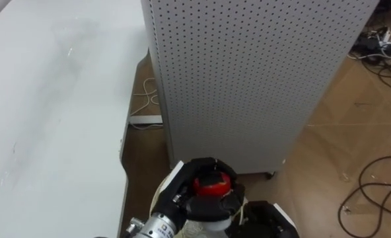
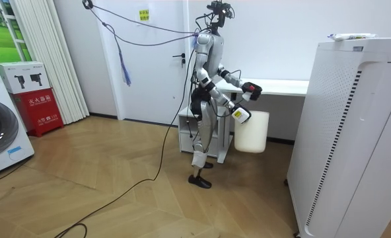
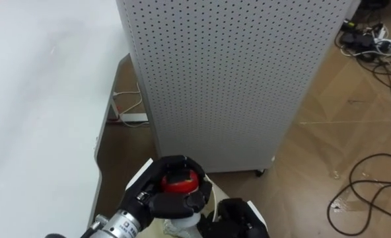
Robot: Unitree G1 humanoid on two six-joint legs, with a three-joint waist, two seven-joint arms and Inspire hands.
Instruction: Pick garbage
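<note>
- Bottle (image 1: 212, 186) up front at the bottom of the eye views: round glossy red cap, pale see-through body just peeking out beneath it.
- Left hand (image 1: 182, 195) has it, with dark fingers curled snugly round the neck and cap and a silvery cylindrical wrist angling in from the lower left.
- Right hand (image 1: 265, 221) sits low beside it, a dark blocky shape at the frame's bottom edge; whether its fingers are curled or straight, I can't tell.
- Off to the left, a smooth, matte white tabletop (image 1: 57, 99) with a rounded edge.
- Dead ahead stands a tall boxy white cabinet (image 1: 248, 79), its sheet sides peppered with a regular grid of tiny holes and a small caster at its lower corner.
- Wooden floor (image 1: 354, 139) with a warm plank grain; thin black cables (image 1: 374, 192) loop across it on the right.
- From the room view, the robot stands upright on both legs beside the table, facing that perforated cabinet on the room view's right.
- Both arms are bent forward there, the red-capped bottle held up at chest height.
- Right below the hands is a plain, smooth-walled, cylindrical white bin (image 2: 251, 135), hanging clear of the floor just beside the table.
</note>
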